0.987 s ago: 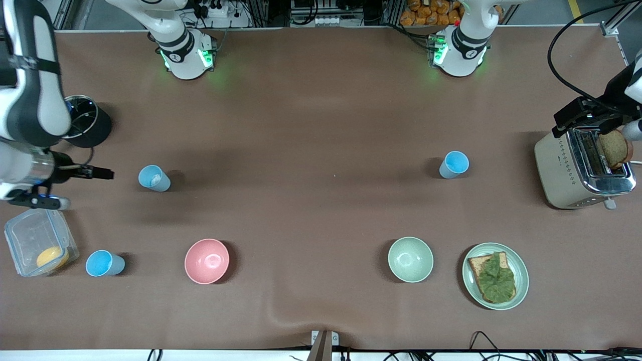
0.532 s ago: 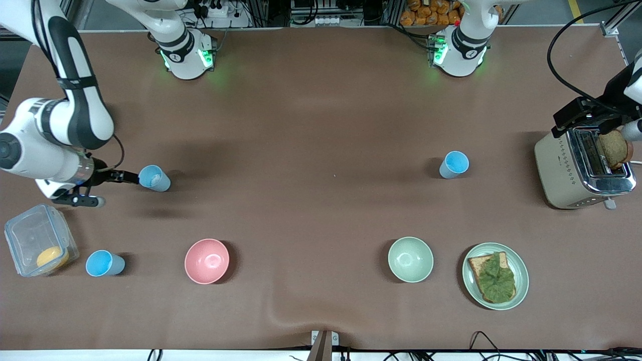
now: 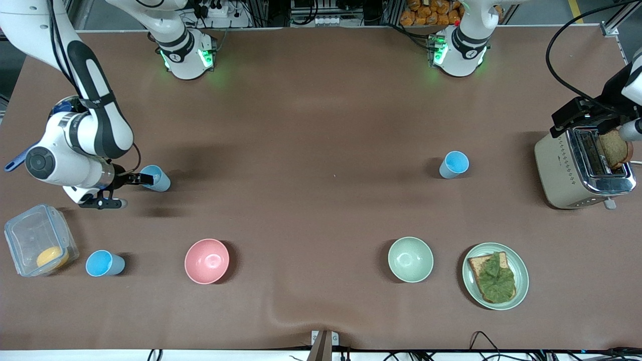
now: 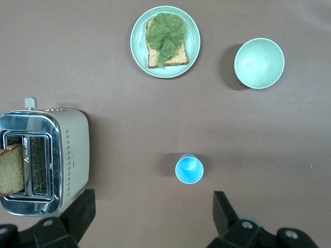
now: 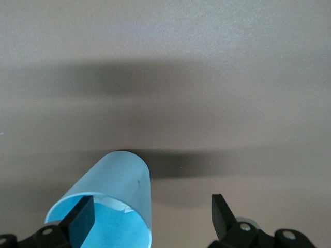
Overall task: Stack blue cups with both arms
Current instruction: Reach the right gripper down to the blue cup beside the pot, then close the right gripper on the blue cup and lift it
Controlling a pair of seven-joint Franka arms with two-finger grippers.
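Right gripper (image 3: 143, 178) moved in; open fingers straddle cup (image 3: 156, 178) rim.

A pink bowl (image 3: 206, 260) and a green bowl (image 3: 410, 259) sit near the front camera. Beside the green bowl, toward the left arm's end, a plate (image 3: 521, 281) holds toast topped with lettuce (image 3: 495, 277). A toaster (image 3: 562, 170) holds a bread slice (image 3: 614, 149). A clear container (image 3: 30, 235) holds something yellow (image 3: 52, 257).

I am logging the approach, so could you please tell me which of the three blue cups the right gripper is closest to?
The paler blue cup, farther from the camera than the pink bowl: the right gripper is at its rim, jaws open.
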